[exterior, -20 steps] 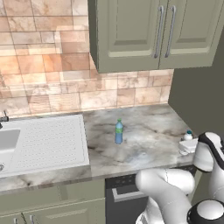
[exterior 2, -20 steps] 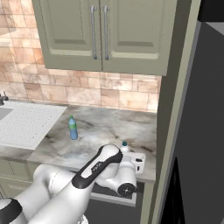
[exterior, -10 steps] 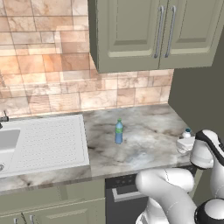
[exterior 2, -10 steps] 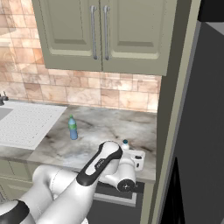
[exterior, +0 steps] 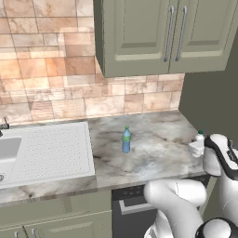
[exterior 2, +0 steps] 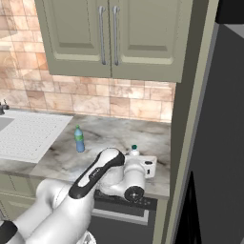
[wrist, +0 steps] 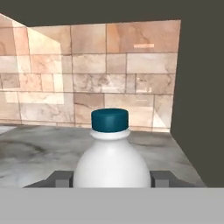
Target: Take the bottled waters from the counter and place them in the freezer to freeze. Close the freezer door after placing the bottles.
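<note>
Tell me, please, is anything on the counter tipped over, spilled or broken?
Nothing stands out. The blue bottle stands upright on the counter. The dark-capped bottle is upright too, between the gripper's fingers. No spill or damage shows.

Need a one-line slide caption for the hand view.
Gripper closed on the dark-capped bottle above the counter.

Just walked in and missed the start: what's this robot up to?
The white arm has its claw around the dark-capped bottle at the counter's right end, fingers against both sides, bottle upright above the stone. The blue bottle stands untouched mid-counter, right of the drainboard.
</note>
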